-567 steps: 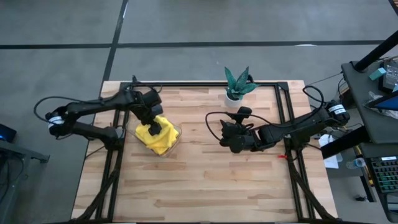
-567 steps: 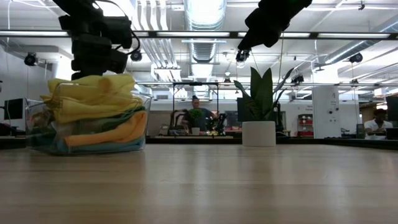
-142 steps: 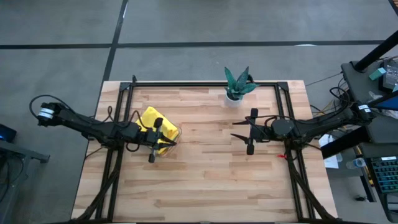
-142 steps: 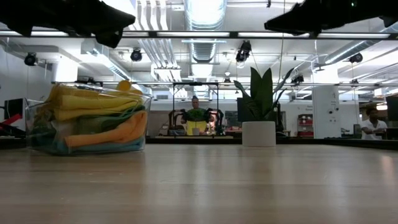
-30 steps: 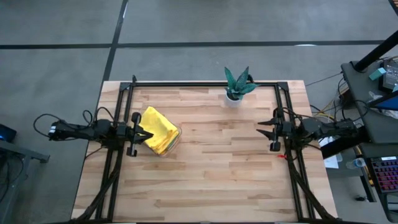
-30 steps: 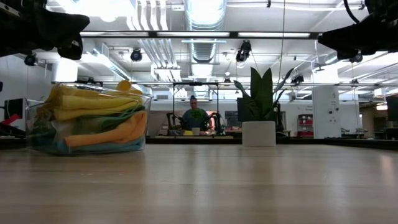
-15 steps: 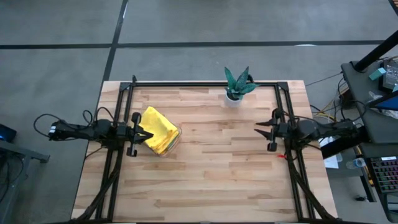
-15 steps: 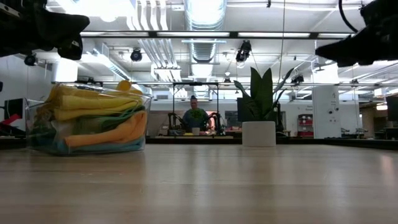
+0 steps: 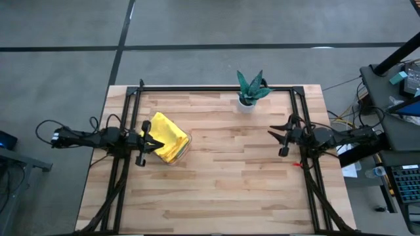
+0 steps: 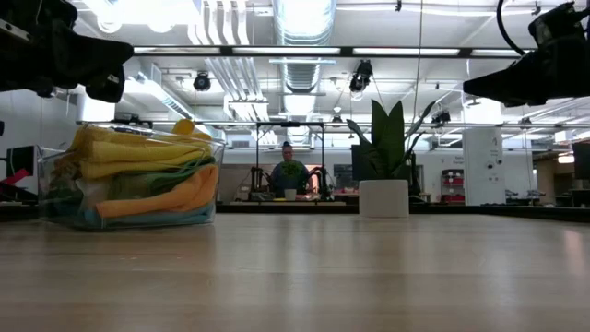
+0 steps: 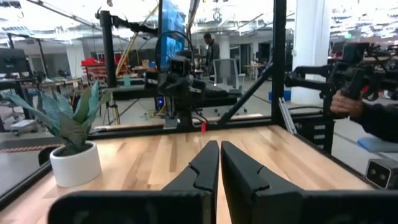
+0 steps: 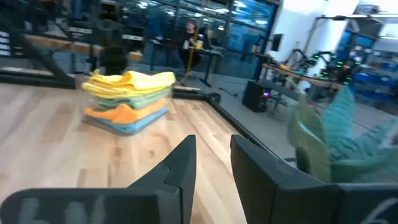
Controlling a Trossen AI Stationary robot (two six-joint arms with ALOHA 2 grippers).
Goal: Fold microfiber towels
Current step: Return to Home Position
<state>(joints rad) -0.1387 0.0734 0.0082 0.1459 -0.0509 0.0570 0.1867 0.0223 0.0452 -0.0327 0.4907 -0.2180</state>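
The microfiber towels [image 9: 167, 136] lie folded in a stack inside a clear tray [image 10: 55, 189] on the table's left half. Yellow is on top, then pale green, orange, and blue at the bottom [image 12: 127, 99]. My left gripper [image 9: 157, 143] is shut and level, hovering above the stack's left edge and pointing toward the table's right; its wrist view shows the closed fingers [image 11: 219, 149] but no towel. My right gripper [image 9: 272, 134] hovers over the table's right side and points left at the stack. Its fingers [image 12: 186, 155] stand apart with nothing between them.
A small teal-leaved plant in a white pot [image 9: 251, 88] stands at the far edge, right of centre. A black frame rail [image 9: 216, 88] runs around the table. Bare wood lies between the tray and the right gripper. People show in the room behind [image 10: 290, 173].
My right gripper has moved back toward the table's right and slightly lower, now level and pointing at the stack. The towels and the tray have stayed where they were.
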